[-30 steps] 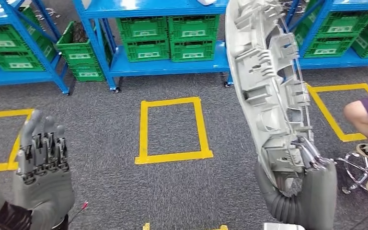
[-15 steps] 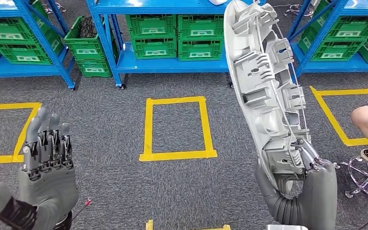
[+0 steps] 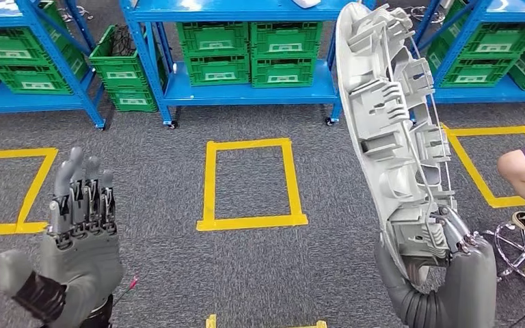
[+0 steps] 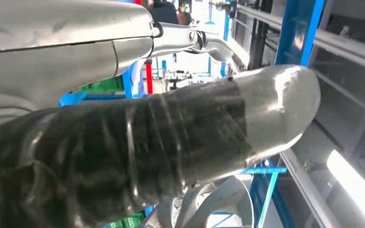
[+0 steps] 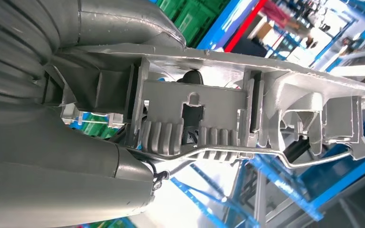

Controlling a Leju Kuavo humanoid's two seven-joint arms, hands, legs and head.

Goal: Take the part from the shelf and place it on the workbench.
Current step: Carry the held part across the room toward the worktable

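Note:
The part (image 3: 393, 130) is a long grey moulded plastic piece with ribs and clips, standing nearly upright at the right of the head view. My right hand (image 3: 444, 273) grips its lower end. The right wrist view shows the part (image 5: 228, 118) close up, clamped between thumb and fingers of my right hand (image 5: 76, 156). My left hand (image 3: 82, 236) is raised at the lower left, upright, fingers straight and together, holding nothing. The left wrist view shows the left hand's taped thumb (image 4: 180, 137) and a finger above it, with nothing between them.
Blue shelving (image 3: 246, 89) with green crates (image 3: 249, 51) runs across the back. Yellow tape rectangles (image 3: 249, 184) mark the grey carpet. A seated person's knee (image 3: 519, 167) and a chair base (image 3: 523, 249) are at the right edge.
The whole scene has shifted slightly as the camera moved. My left hand has moved a little right and up. The part, still held, has shifted slightly right.

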